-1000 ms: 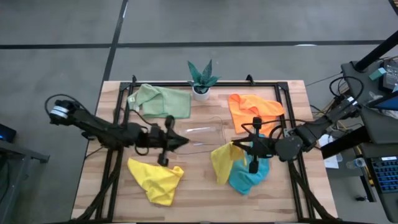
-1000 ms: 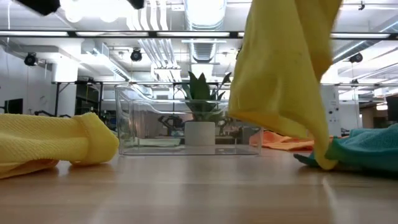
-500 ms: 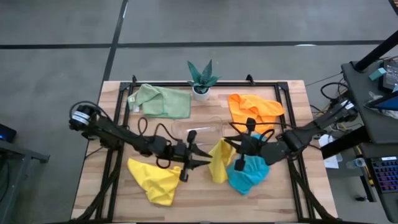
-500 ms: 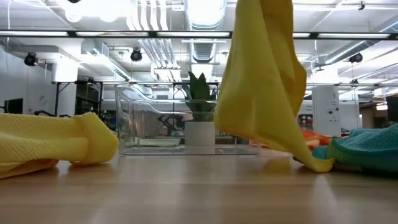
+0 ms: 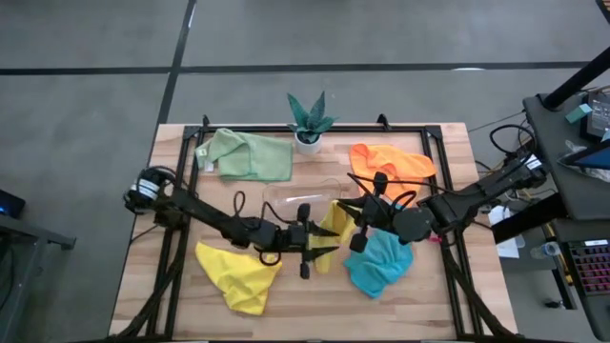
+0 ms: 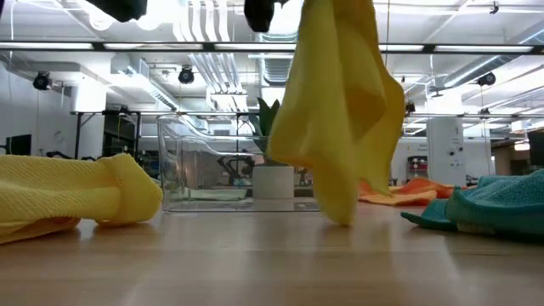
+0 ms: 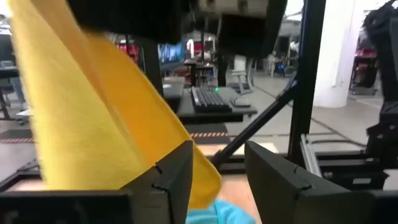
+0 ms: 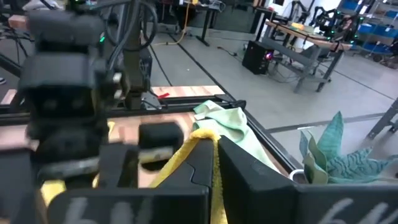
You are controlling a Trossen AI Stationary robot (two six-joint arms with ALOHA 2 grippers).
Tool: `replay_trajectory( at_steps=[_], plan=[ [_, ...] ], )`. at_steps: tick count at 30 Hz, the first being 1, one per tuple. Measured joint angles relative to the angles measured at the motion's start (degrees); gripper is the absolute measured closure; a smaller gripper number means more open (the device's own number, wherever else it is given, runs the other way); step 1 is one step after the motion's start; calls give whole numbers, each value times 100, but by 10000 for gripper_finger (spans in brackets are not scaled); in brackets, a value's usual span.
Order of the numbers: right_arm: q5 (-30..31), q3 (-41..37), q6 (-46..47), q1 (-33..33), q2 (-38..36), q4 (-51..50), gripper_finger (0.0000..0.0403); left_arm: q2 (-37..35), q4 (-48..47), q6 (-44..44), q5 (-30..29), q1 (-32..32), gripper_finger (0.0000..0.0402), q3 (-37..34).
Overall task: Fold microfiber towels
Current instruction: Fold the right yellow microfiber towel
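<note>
Right claw pinches a yellow towel dangling just in front of the clear tray; left claw gapes beside it. Teal towel, orange towel, green towel, potted plant and second yellow towel ring the tray on the bench.

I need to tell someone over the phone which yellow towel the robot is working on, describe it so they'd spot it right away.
Look at the middle of the wooden table, just in front of the clear plastic tray. There the right gripper holds a yellow towel up by its top, hanging free. The other yellow towel lies flat on the table.
</note>
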Motion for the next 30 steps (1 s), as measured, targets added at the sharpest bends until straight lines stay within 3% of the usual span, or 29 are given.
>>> replay_trajectory(
  at_steps=[9, 19, 25, 30],
  plan=[
    [-8, 0, 44, 2, 2, -13, 394, 144, -504, 29, -1845, -108, 301, 101],
    [-13, 0, 39, 2, 2, -20, 394, 97, -617, 478, -2092, -258, 294, 101],
    [-13, 0, 39, 2, 2, -17, 394, 38, -615, 781, -2738, -356, 249, 99],
    [-19, -2, 39, 2, 2, -19, 394, 25, -624, 789, -2801, -372, 216, 99]
  ],
)
